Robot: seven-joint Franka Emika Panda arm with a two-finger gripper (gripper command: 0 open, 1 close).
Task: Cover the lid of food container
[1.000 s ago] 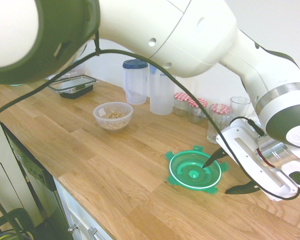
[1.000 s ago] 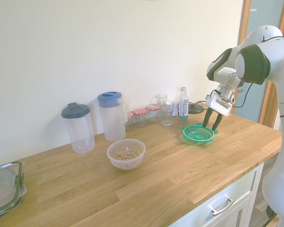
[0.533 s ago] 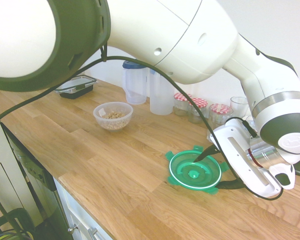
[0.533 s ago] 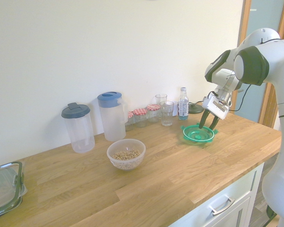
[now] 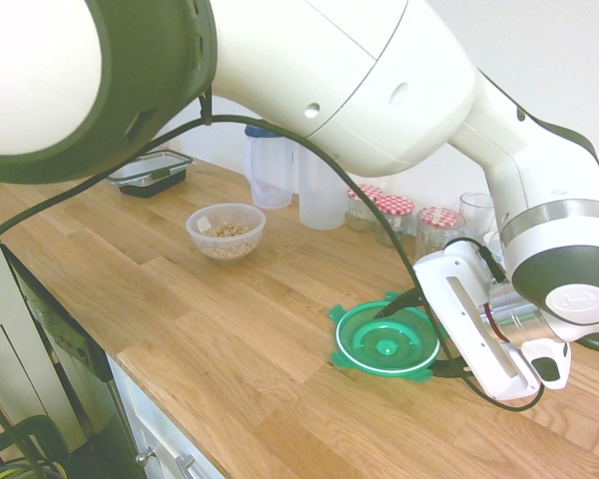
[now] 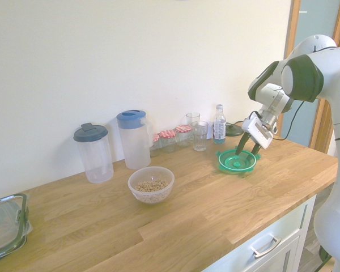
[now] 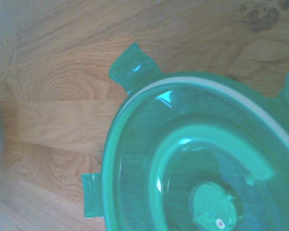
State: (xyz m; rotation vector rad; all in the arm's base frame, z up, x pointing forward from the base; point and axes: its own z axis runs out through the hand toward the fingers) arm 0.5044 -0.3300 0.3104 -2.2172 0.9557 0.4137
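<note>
On the tabletop [image 5: 230,329], well apart from the food container [image 5: 226,231], lies the lid [image 5: 387,339]. Gripper [image 5: 409,334] jaws stand open, straddling the lid's rim.

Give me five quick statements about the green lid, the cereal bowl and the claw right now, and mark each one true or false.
1. The green lid lies flat on the wooden counter. True.
2. The lid already sits on the food container. False: the container stands open, well apart from the lid along the counter.
3. The claw is open, one finger over the lid's inside and one beyond its rim. True.
4. The claw has lifted the lid clear of the counter. False: the lid rests on the wood, not raised.
5. The food container is empty. False: brownish cereal-like bits lie in it.
</note>
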